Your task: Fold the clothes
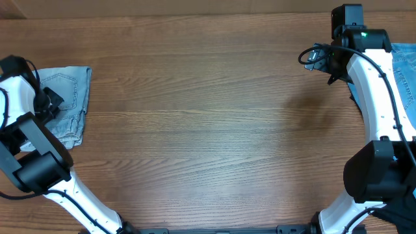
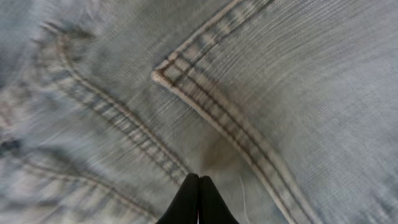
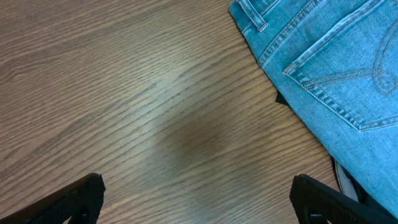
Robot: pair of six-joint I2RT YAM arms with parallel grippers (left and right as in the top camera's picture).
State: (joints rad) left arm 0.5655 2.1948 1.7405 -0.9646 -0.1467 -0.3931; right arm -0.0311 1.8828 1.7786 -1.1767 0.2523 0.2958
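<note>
Wooden table (image 1: 208,117): brown, grain running side to side, bare across its wide middle in the overhead view.

Pale denim shorts (image 1: 65,104): faded light blue, lying in a compact folded bundle at the table's far left edge, partly under the left arm. A stitched back pocket faces up on the top layer. In the left wrist view the fabric fills the whole frame; a double-stitched pocket corner (image 2: 163,74) and a curved seam show close up, a little blurred.

Left gripper (image 2: 199,186): black fingers pressed together, tips meeting in a point right above the pale denim. Nothing shows pinched between them; whether the tips touch the cloth cannot be told. From overhead the left arm (image 1: 26,143) lies over the outer part of the bundle.

Right gripper (image 3: 198,198): jaws spread wide, one black finger at each lower corner of the right wrist view, only bare wood between them. It holds nothing.

Right arm (image 1: 377,91): white with black joints, a green light near its wrist, reaching up the table's right side toward the far right corner.

Medium-blue jeans (image 3: 329,68): a stronger blue than the shorts, lying at the table's right edge, a back pocket with curved stitching facing up. They sit just beside the right gripper, apart from it, and well apart from the pale shorts.
</note>
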